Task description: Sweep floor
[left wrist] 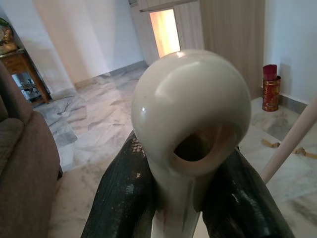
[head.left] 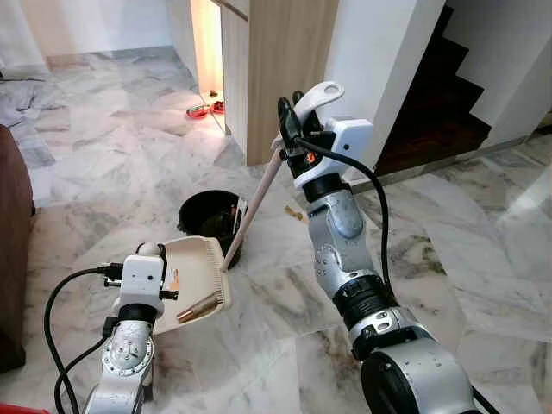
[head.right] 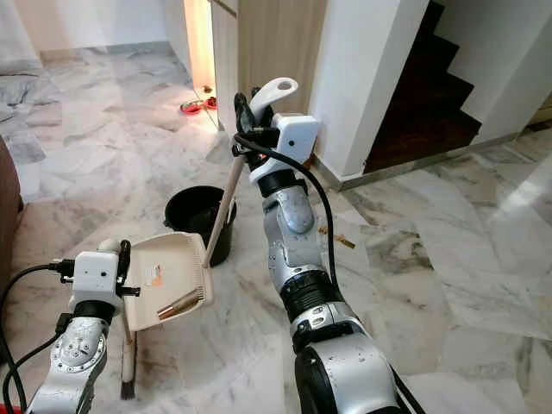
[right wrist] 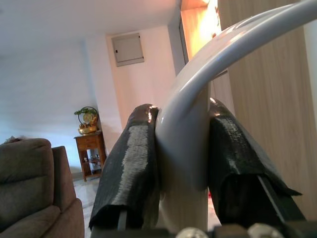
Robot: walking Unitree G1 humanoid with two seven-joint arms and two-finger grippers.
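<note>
Broom (head.left: 251, 210) is up in your right gripper (head.left: 291, 121), fingers clamped on the white looped top of the handle, and the pale wooden stick slants down from there toward the dustpan (head.left: 197, 270). The right wrist view backs that up: both black fingers (right wrist: 132, 163) pressed tight against the white handle loop. Your left gripper (left wrist: 190, 198) is squeezed around the dustpan's cream handle, the rounded end with its hanging hole poking up between the two fingers. You're holding the beige dustpan off the marble floor (head.left: 483, 233), tilted, with a long brownish bit of debris (head.left: 199, 307) lying at its lip. A black bin (head.left: 210, 222) sits on the floor just behind the dustpan, and the broom stick crosses in front of its rim. A few small scraps (head.left: 297, 214) lie on the tiles near the wooden cabinet (head.left: 276, 69), beside the white wall and the dark stairs. Brown sofa edge on your far left
</note>
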